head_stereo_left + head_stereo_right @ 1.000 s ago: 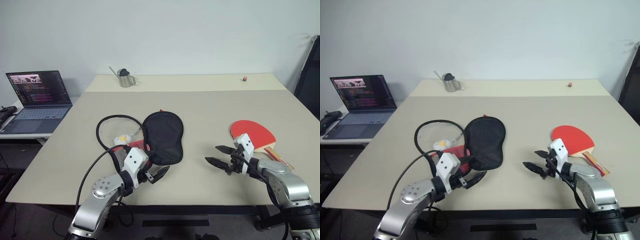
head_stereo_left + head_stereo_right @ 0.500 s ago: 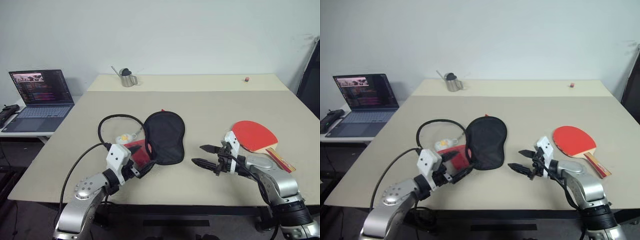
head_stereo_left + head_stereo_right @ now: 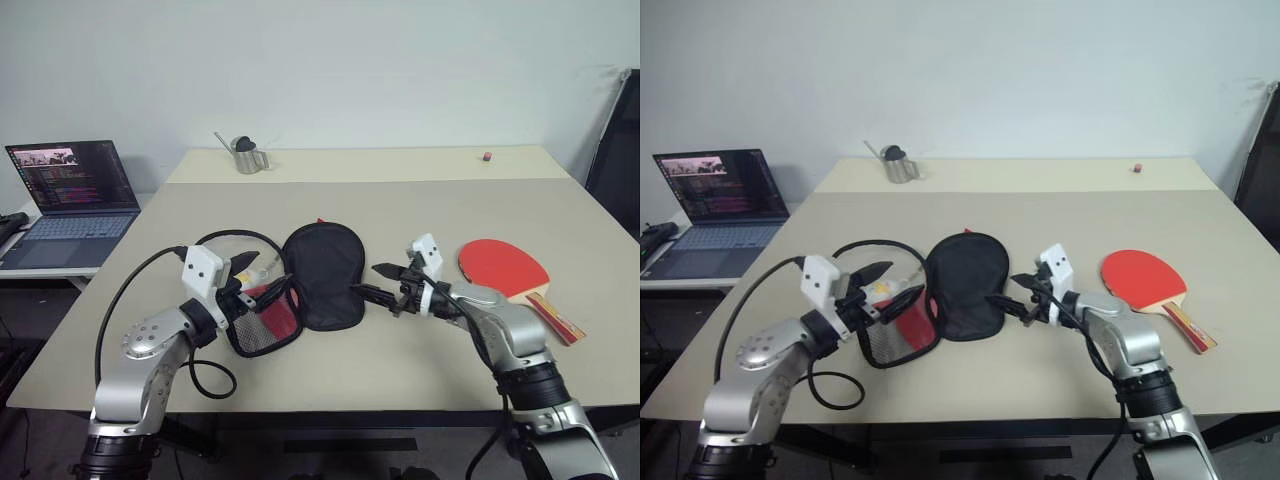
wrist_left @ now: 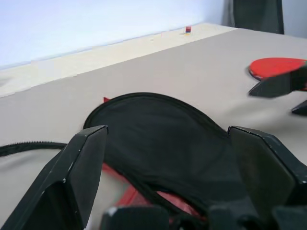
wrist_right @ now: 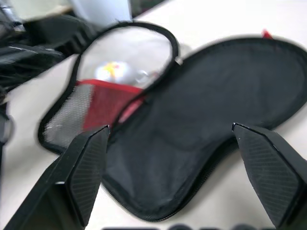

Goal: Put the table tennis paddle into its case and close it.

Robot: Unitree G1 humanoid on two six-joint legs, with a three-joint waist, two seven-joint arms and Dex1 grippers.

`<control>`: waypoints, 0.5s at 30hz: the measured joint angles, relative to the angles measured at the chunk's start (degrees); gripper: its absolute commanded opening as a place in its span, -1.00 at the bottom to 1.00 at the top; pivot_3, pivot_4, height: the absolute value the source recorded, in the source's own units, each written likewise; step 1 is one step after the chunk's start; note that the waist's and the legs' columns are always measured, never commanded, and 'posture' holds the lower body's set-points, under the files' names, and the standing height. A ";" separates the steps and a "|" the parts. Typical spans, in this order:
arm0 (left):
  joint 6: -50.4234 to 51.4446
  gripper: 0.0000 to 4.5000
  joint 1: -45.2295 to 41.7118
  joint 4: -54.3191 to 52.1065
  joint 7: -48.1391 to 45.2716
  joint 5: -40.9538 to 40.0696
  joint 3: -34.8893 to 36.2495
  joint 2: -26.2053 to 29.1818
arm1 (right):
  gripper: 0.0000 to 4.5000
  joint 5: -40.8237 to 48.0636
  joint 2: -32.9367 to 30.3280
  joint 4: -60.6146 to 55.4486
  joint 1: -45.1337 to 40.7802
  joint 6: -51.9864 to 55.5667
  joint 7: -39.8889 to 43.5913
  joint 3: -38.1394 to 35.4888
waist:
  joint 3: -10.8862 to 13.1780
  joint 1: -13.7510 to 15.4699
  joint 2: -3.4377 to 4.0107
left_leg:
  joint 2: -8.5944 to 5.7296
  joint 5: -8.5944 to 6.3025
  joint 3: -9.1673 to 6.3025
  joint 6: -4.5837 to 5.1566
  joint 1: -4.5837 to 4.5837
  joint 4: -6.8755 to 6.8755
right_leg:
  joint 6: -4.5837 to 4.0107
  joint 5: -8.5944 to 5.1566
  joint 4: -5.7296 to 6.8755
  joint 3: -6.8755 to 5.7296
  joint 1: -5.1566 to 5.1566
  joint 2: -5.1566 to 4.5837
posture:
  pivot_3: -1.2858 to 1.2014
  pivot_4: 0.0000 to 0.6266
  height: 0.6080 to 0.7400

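- The unzipped case (image 3: 322, 272) is flanked by the left gripper (image 3: 262, 281) and right gripper (image 3: 366, 283); both jaws are spread, empty
- The table tennis paddle (image 3: 505, 270) is left far right

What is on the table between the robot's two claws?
The open black case lies between the left gripper and the right gripper, both open. You can see this in the head views.
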 measured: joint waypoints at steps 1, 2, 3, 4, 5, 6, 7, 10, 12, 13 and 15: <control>1.02 0.95 -0.18 0.34 -0.71 -1.02 0.54 0.60 | 0.99 -0.74 0.95 1.23 -0.74 0.28 -1.10 0.13 | 0.00 -0.03 0.00 | 0.00 0.00 0.03 -0.01 -0.04 0.00 | 0.00 0.00 0.03 0.03 -0.09 0.00 | 0.03 -0.52 1.00; 2.25 0.95 -0.43 0.96 -1.67 -2.25 0.93 1.62 | 0.99 -1.60 2.01 2.79 -1.81 0.38 -2.39 0.28 | 0.00 -0.10 0.00 | -0.01 0.01 0.05 -0.01 -0.08 0.01 | -0.01 0.00 0.12 0.08 -0.17 0.00 | 0.03 -0.52 1.00; 3.64 0.95 -0.51 1.29 -2.72 -3.55 1.56 2.68 | 0.99 -2.36 2.89 4.09 -2.85 0.39 -3.60 0.55 | 0.00 -0.19 0.00 | 0.00 0.01 0.07 -0.02 -0.11 0.00 | -0.01 0.00 0.15 0.09 -0.24 0.00 | 0.03 -0.52 1.00; 4.78 0.95 -0.56 1.41 -3.66 -4.78 2.38 3.39 | 0.99 -3.16 3.62 5.07 -3.64 0.37 -4.48 0.66 | 0.00 -0.20 0.00 | 0.00 0.01 0.06 -0.02 -0.13 0.00 | -0.02 0.00 0.18 0.09 -0.28 0.01 | 0.03 -0.52 1.00; 5.86 0.95 -0.55 1.49 -4.56 -5.91 2.90 4.14 | 0.99 -3.86 4.27 5.90 -4.27 0.27 -5.39 0.71 | 0.00 -0.19 0.00 | 0.01 0.01 0.06 -0.02 -0.14 -0.01 | -0.03 -0.01 0.19 0.10 -0.34 0.01 | 0.03 -0.52 1.00; 6.90 0.95 -0.55 1.59 -5.53 -7.13 3.28 5.10 | 0.99 -4.41 4.82 7.03 -5.00 0.13 -6.37 0.96 | 0.00 -0.21 0.00 | 0.01 0.02 0.07 -0.03 -0.17 -0.01 | -0.03 -0.01 0.21 0.11 -0.38 0.01 | 0.03 -0.52 1.00; 8.12 0.95 -0.52 1.77 -6.79 -8.39 3.76 6.12 | 0.99 -5.47 5.60 8.31 -5.69 -0.10 -7.41 1.14 | 0.00 -0.22 0.00 | 0.01 0.02 0.10 -0.04 -0.19 0.00 | -0.03 -0.01 0.25 0.15 -0.44 0.01 | 0.03 -0.52 1.00; 10.72 0.95 -0.44 2.41 -9.74 -11.20 4.99 8.51 | 0.99 -7.81 7.22 11.33 -6.52 -1.16 -9.91 1.79 | 0.00 -0.27 0.00 | 0.00 0.03 0.12 -0.04 -0.21 -0.01 | -0.04 -0.01 0.27 0.17 -0.50 0.01 | 0.03 -0.52 1.00; 11.51 0.95 -0.44 3.35 -10.65 -12.14 5.69 9.33 | 0.99 -9.01 7.99 13.26 -6.72 -2.00 -10.95 2.37 | 0.00 -0.31 0.00 | 0.01 0.03 0.14 -0.04 -0.23 -0.01 | -0.04 -0.01 0.30 0.20 -0.57 0.01 | 0.03 -0.52 1.00; 12.13 0.95 -0.45 4.02 -11.19 -12.46 6.14 9.77 | 0.99 -10.46 8.83 15.50 -7.46 -3.14 -12.10 2.45 | 0.00 -0.34 0.00 | 0.00 0.03 0.20 -0.04 -0.24 -0.01 | -0.04 -0.01 0.37 0.25 -0.62 0.02 | 0.03 -0.52 1.00; 12.31 0.95 -0.56 4.91 -11.83 -12.82 6.45 10.52 | 0.99 -11.99 9.89 18.66 -8.69 -4.53 -14.08 2.44 | 0.00 -0.40 0.00 | 0.01 0.03 0.21 -0.05 -0.27 -0.01 | -0.05 -0.01 0.42 0.28 -0.69 0.02 | 0.03 -0.52 1.00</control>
